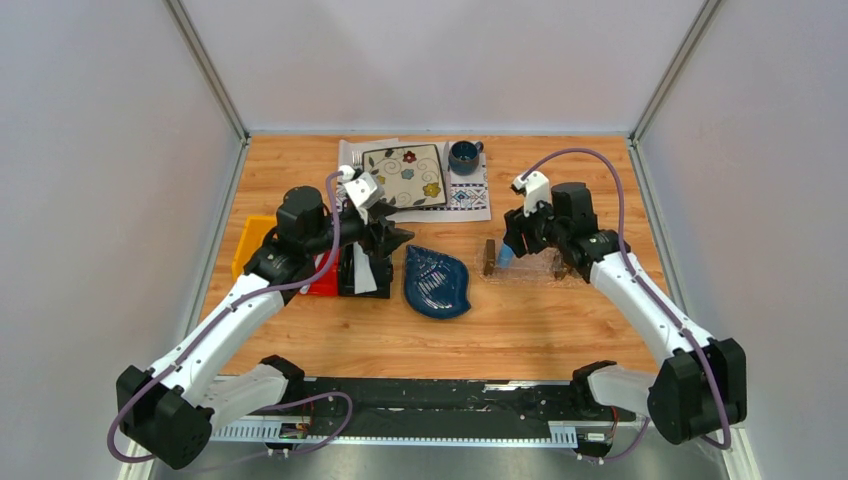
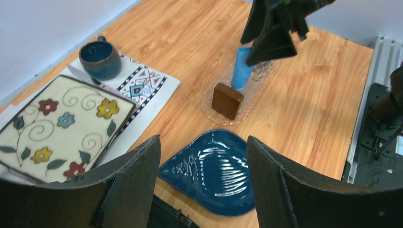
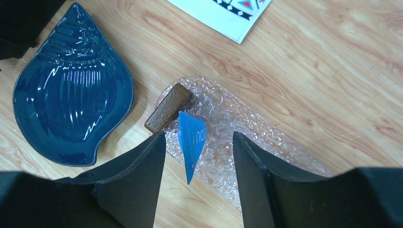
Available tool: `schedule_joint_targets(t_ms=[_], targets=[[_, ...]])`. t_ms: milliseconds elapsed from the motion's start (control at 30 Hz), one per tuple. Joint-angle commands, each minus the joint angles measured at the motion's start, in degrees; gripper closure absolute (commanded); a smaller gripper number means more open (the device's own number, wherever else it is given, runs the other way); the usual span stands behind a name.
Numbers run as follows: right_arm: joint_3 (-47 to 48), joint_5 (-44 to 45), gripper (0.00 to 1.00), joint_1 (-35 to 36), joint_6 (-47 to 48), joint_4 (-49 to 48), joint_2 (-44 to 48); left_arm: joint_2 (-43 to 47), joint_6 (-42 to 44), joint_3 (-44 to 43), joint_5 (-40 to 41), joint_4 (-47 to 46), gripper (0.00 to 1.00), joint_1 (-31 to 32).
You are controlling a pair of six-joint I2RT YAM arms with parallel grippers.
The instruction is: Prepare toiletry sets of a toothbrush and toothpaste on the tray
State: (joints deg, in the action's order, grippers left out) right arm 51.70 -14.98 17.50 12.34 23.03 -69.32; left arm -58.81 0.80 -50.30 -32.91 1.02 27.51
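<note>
Right gripper hangs over the tray, covering its middle and most of the blue toothpaste! On the left, the left arm blocks the red bin and black bin, contents unreadable.

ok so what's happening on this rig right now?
The right end effector is over the clear tray, jaws apart on either side of a light blue toothpaste tube. The tube seems to stand tilted on the tray next to one wooden end block. It looks like a drop-off. The left end effector hangs open and empty beside the blue leaf-shaped dish. No toothbrush shows on the tray.
</note>
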Motion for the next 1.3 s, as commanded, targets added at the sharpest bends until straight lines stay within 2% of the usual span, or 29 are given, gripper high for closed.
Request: schedule_joint_targets(t_ms=[0,167,300,500,767,967,1267], targets=[[3.14,1.62,0.41,0.34,0.41,-1.49,3.92,1.59,4.21,-0.94,1.79,4.34,0.26,-1.23],[5.42,2.15,0.39,0.35,0.23,-0.27,5.95,2.38,7.80,-2.08,4.33,12.93,0.26,-3.34],[7.88,2.85,0.35,0.35,0.84,0.35,7.35,4.22,14.30,-2.52,10.92,19.10,0.27,-4.04],[11.84,4.17,0.34,0.35,0.06,0.44,6.83,6.16,17.39,-2.52,17.70,24.82,0.27,-6.76],[10.79,3.12,0.33,0.52,-0.83,-1.49,7.09,2.74,13.89,-2.08,18.58,26.41,0.29,-7.73],[9.21,3.03,0.32,0.52,-0.91,-2.55,6.92,-5.16,9.93,-3.57,20.77,27.20,0.29,-7.73],[6.57,3.65,0.32,0.61,0.14,-4.22,6.74,-11.50,3.07,-3.92,22.62,25.18,0.30,-7.64]])
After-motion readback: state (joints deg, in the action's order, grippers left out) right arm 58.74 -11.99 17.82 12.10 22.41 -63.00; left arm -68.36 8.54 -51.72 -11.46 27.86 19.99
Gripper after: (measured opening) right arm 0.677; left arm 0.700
